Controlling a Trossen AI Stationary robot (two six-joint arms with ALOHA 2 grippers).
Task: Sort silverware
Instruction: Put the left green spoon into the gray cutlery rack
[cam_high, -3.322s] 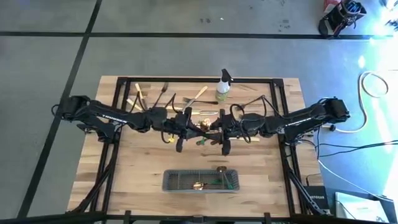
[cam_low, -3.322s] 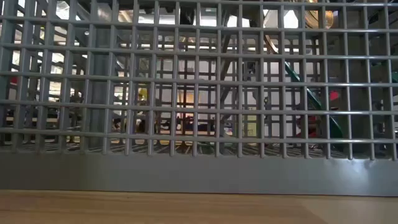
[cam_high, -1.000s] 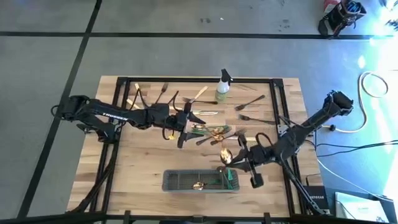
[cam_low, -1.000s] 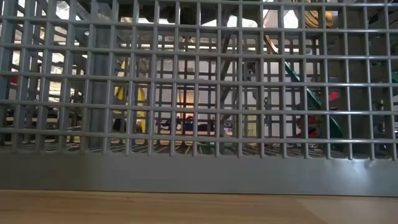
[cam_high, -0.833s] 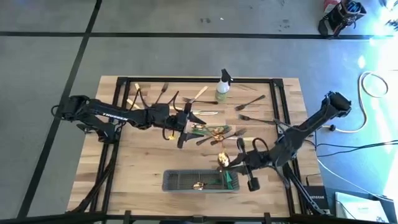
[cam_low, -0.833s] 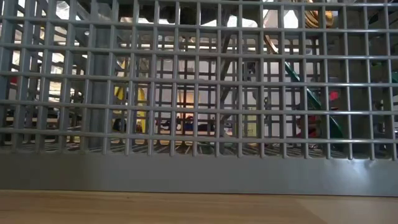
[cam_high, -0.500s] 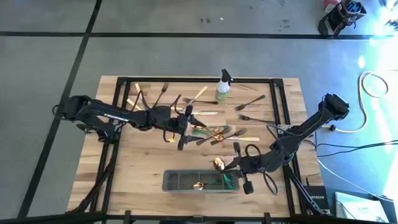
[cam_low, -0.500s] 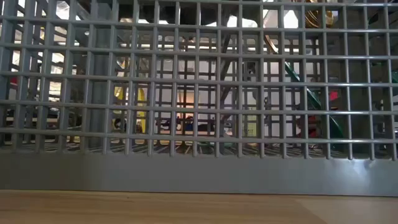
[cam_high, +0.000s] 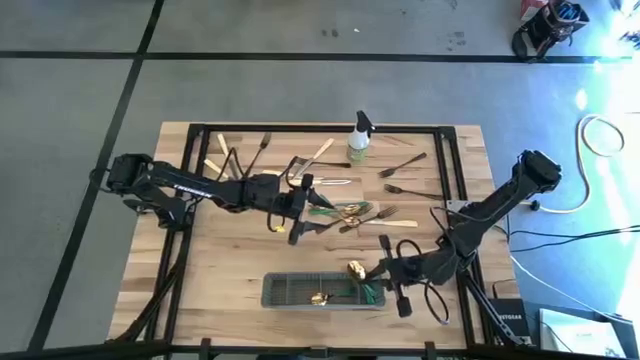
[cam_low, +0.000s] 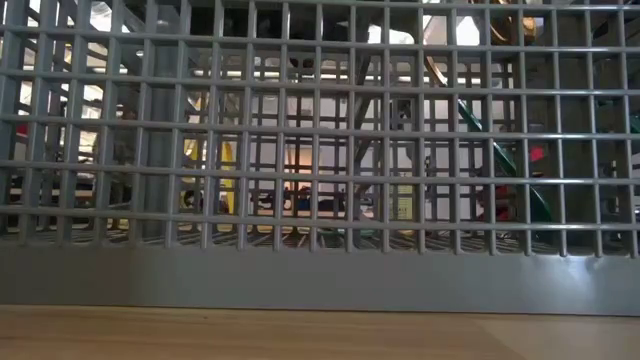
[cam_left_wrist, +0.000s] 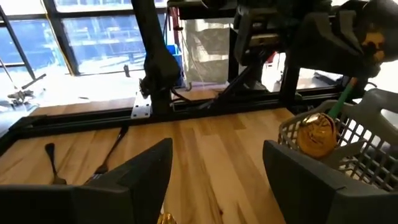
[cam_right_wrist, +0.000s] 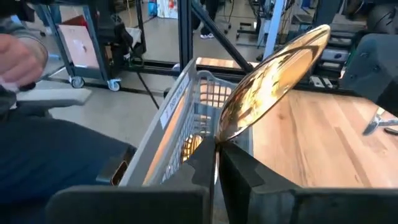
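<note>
Right gripper (cam_high: 372, 271) fingers clamped on gold spoon (cam_right_wrist: 273, 81), poised above caddy (cam_high: 285, 291) end. Left gripper (cam_left_wrist: 211, 186) fingers spread over worktop (cam_high: 230, 250) pile. Few pieces (cam_high: 322, 296) sorted; most silverware (cam_high: 360, 212) unsorted.

Gold spoon (cam_right_wrist: 283, 81) tilted above caddy end, loose silverware (cam_high: 350, 213) scattered mid-table, some pieces already in caddy

- Two dark, jointed arms are showing matte black housings, each carrying faint pale lettering along the forearm.
- Loose black cables are looping beside the wrists.
- Broad, blocky dark fingers (cam_left_wrist: 314, 180) are tapering to blunt, flat-faced tips.
</note>
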